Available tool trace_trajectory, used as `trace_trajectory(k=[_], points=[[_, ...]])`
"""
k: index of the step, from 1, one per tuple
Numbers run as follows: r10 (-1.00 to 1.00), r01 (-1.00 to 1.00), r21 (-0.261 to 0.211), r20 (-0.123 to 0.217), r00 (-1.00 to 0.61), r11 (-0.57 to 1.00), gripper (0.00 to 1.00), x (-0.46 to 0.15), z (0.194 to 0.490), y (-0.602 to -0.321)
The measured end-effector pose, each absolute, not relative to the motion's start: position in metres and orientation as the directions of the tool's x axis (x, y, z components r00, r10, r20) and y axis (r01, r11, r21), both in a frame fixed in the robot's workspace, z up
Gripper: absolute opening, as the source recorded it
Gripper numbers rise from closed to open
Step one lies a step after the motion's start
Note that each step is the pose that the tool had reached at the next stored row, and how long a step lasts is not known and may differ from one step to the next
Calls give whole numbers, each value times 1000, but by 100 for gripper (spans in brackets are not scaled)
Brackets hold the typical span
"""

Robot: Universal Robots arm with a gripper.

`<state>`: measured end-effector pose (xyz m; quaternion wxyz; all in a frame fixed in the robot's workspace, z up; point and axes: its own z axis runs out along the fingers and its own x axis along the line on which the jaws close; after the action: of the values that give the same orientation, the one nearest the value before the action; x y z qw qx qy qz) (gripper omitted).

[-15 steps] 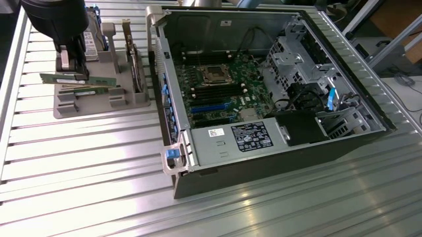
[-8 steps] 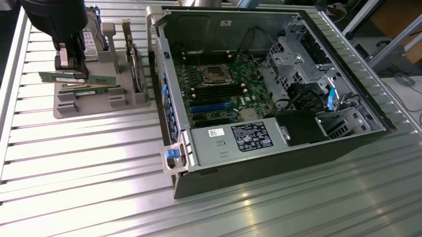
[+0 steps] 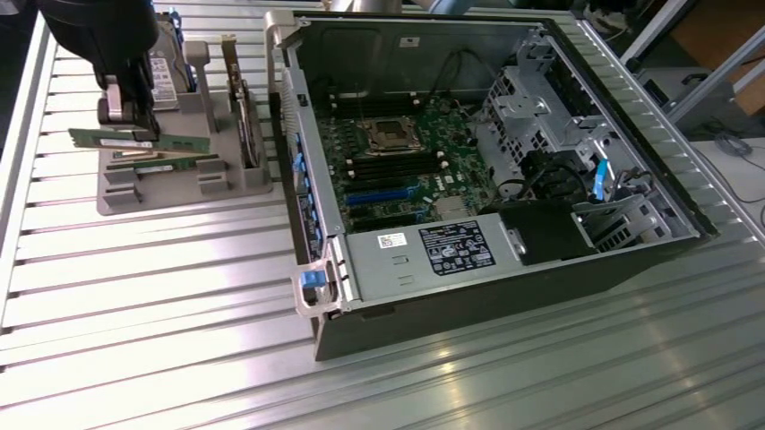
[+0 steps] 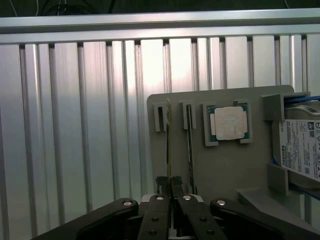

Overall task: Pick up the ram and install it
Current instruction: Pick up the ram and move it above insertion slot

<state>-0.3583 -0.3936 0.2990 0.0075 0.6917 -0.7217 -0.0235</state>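
The ram (image 3: 138,141) is a long thin green stick held crosswise over the grey holder (image 3: 179,184) at the exterior view's left. My gripper (image 3: 129,124) comes down on it from above, and its fingers are closed on the stick's upper edge. In the wrist view the ram (image 4: 167,142) shows edge-on, lifted clear of its slot by the gripper (image 4: 169,182), whose black fingertips (image 4: 161,181) pinch it. A second green stick (image 3: 158,162) sits in the neighbouring slot, seen edge-on as the second stick (image 4: 189,145). The open computer case (image 3: 313,134) lies to the exterior view's right, with black memory slots (image 3: 382,167) on its motherboard.
The holder also carries a square silver processor (image 4: 229,123), a hard drive (image 4: 302,150) and an upright expansion card (image 3: 245,125). Inside the case are the processor socket (image 3: 389,134), a power supply (image 3: 431,255) and drive cages (image 3: 538,107). Everything rests on a ribbed aluminium table (image 3: 156,296).
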Motion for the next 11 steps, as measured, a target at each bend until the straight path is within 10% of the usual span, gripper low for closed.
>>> trace_trajectory(k=[11], points=[[-999,-998,44,-22,-43,42,13,-358,301,-394]])
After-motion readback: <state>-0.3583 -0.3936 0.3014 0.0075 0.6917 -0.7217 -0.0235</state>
